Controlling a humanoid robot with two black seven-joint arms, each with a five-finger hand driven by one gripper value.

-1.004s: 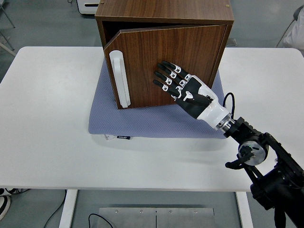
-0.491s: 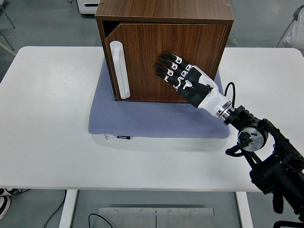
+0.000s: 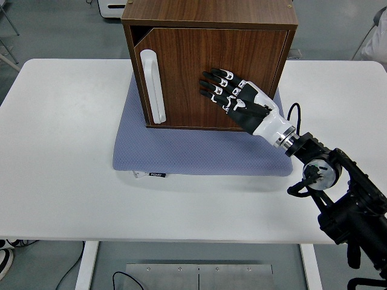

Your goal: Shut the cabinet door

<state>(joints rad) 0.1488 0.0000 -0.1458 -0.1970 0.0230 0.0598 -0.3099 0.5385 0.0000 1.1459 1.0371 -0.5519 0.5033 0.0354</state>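
Observation:
A dark wooden cabinet (image 3: 205, 18) stands on a blue-grey mat (image 3: 181, 151) at the back middle of the table. Its door (image 3: 181, 72) has a white vertical handle (image 3: 153, 87) at its left edge. The door stands nearly shut, with a narrow gap showing at the top left corner. My right hand (image 3: 233, 96) lies flat against the door's front, right of centre, with fingers spread and holding nothing. The left arm is out of view.
The white table (image 3: 60, 151) spreads wide to the left and in front of the mat. The black right forearm (image 3: 338, 193) crosses the table's right front part. A white object shows at the top right edge.
The right hand has pushed the door back toward the cabinet. The door swung from clearly ajar to nearly shut, and the hand moved away from me with it.

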